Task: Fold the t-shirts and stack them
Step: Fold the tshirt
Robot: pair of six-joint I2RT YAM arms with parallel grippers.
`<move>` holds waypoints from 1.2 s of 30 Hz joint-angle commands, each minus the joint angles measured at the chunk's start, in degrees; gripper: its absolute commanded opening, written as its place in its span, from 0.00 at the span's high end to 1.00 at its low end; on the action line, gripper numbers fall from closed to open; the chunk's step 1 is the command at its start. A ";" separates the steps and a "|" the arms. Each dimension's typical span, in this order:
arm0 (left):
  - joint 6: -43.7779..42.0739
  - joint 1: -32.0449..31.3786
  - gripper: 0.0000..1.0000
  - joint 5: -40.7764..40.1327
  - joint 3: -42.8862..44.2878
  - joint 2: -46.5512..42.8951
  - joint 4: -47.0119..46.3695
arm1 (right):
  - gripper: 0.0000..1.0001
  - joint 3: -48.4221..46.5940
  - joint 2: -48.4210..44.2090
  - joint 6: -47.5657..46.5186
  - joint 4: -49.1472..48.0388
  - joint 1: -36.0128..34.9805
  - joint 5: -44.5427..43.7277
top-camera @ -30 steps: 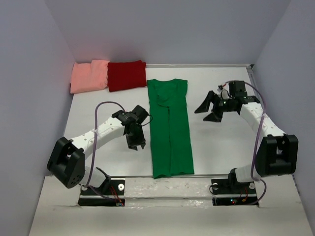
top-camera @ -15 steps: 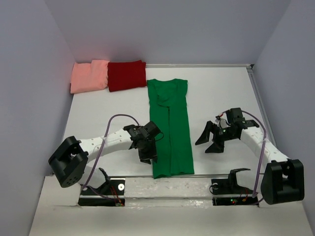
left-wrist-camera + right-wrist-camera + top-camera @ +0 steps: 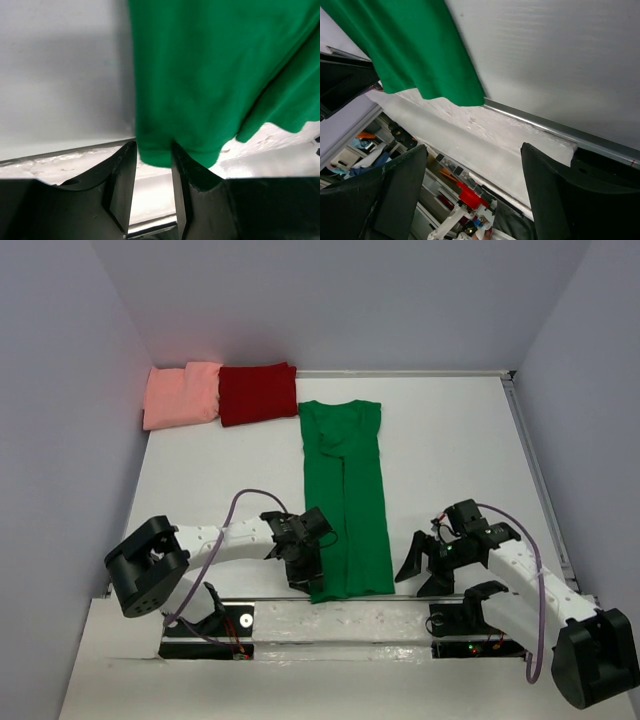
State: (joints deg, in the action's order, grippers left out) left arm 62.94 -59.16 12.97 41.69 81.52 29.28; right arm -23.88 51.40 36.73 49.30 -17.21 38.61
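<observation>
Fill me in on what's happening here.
T-shirt folding is under way. A green t-shirt lies folded into a long strip. The left gripper straddles its near left hem corner; the right gripper hangs wide open off the near right corner. A salmon-pink shirt and a dark red shirt sit folded side by side at the far left.
</observation>
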 commanded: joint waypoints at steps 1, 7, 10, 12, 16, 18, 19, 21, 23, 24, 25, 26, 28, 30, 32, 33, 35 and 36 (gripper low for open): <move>3.24 -0.70 0.57 1.35 -3.71 -5.21 1.22 | 0.19 2.25 -2.35 3.78 -0.78 -0.81 -0.64; 6.85 -0.70 0.55 2.23 -8.91 -12.25 1.92 | 0.22 4.19 1.07 5.01 -5.87 -3.26 -1.16; 7.02 -0.79 0.55 1.27 -8.82 -12.70 2.80 | 0.23 3.75 2.65 6.15 -9.04 -4.06 -2.31; 7.11 -0.79 0.54 0.22 -8.47 -12.52 3.07 | 0.24 3.84 4.32 7.03 -12.36 -5.54 -2.57; 7.90 -0.79 0.54 -0.75 -8.29 -10.95 0.09 | 0.24 3.49 6.52 8.18 -16.77 -6.96 -3.45; 7.90 -0.79 0.54 -1.02 -7.94 -10.06 -0.88 | 0.25 2.87 7.66 8.27 -18.62 -7.48 -3.72; 7.82 -0.87 0.54 -1.02 -7.86 -9.54 -1.15 | 0.25 2.70 8.19 8.44 -19.06 -7.48 -3.89; 7.73 -0.96 0.54 -1.54 -7.50 -8.04 -1.85 | 0.25 2.61 9.16 8.45 -20.81 -8.09 -3.89; 7.99 -1.05 0.51 -1.72 -7.68 -7.17 -3.08 | 0.26 2.78 9.95 8.62 -21.87 -8.10 -4.15; 8.16 -1.22 0.51 -1.81 -7.77 -6.99 -3.69 | 0.27 2.87 10.13 8.62 -23.01 -8.62 -4.07; 8.51 -1.31 0.51 -1.98 -8.11 -6.98 -4.31 | 0.29 3.05 10.30 8.80 -23.45 -8.63 -4.07; 9.30 -1.57 0.51 -1.90 -8.81 -6.98 -5.71 | 0.29 3.14 10.91 8.80 -24.33 -8.63 -3.98; 10.10 -1.93 0.51 -1.72 -9.52 -7.07 -7.30 | 0.31 3.22 11.62 9.06 -24.95 -9.15 -3.98; 11.24 -2.36 0.51 -1.02 -10.66 -6.98 -9.32 | 0.33 3.22 12.76 9.24 -25.74 -9.85 -4.07; 11.59 -2.63 0.51 -0.67 -11.02 -6.28 -10.55 | 0.36 3.40 13.29 9.50 -26.01 -10.38 -4.42; 11.77 -2.89 0.51 -0.49 -10.93 -5.93 -10.73 | 0.37 3.49 13.55 9.76 -26.09 -10.99 -4.59; 11.77 -3.68 0.51 -0.49 -10.67 -4.88 -10.82 | 0.44 3.75 13.90 9.94 -26.18 -11.61 -4.86; 11.77 -3.95 0.51 -0.40 -10.49 -4.53 -10.82 | 0.46 3.84 14.08 10.03 -26.27 -12.14 -5.03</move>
State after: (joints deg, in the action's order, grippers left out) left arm 73.56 -61.82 12.43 31.73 75.13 20.14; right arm -20.18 64.73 46.83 25.50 -27.73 36.47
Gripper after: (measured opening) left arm 0.492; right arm 0.561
